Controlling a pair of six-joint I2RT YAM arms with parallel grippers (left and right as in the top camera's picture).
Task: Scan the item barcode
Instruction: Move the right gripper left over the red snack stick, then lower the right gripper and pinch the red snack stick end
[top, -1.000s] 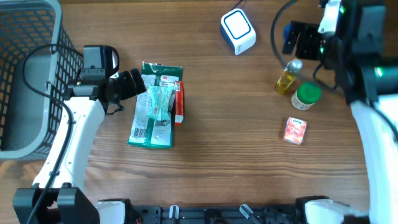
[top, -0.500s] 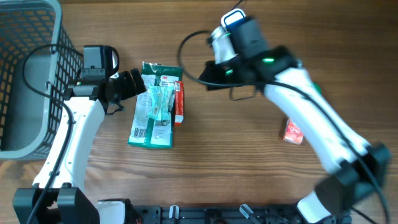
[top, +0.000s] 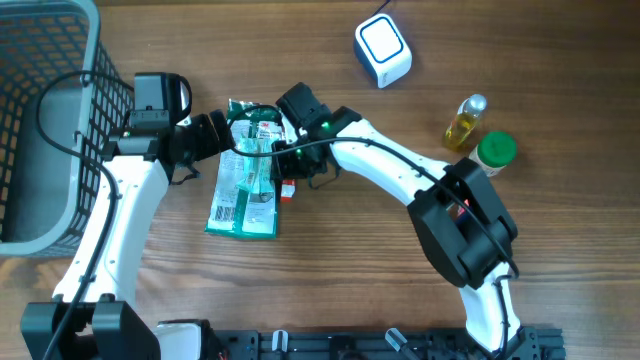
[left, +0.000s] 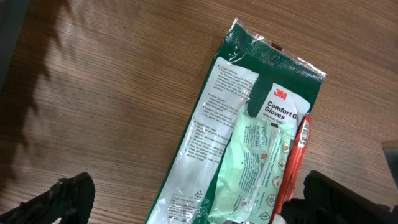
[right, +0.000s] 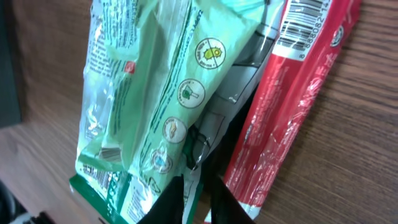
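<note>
Right claw (right: 194, 198) has its two dark fingertips drawn almost together, with only a thin slit between them. It sits low at the long right edge of the glove packet (top: 243, 185). Pale film shows in that slit, but I cannot tell whether it is pinched.

On top of the glove packet, running along its length, lies a pale green pouch (right: 161, 81) printed with small round symbols. Tight against the same right edge lies a slim red packet (right: 292, 106), a narrow gap from the pouch. Its barcode (right: 314, 25) faces up at the end farther from the fingertips. The glove packet itself lies flat on the wooden desk (top: 350, 270), dark green with a clear window and white print.

At the glove packet's upper left corner is the left claw (top: 222, 135). Its fingers are spread wide and nothing is between them; its wrist view looks down on the packet's top end.

Well apart from the glove packet, up and to its right, stands the white scanner (top: 383, 50) with its blue-framed window facing up. Farther right of the packet are a small bottle of yellow liquid (top: 463, 125) and a green-lidded jar (top: 493, 153), just beside each other. To the packet's left, beyond the left arm, stands a grey mesh basket (top: 40, 30).
</note>
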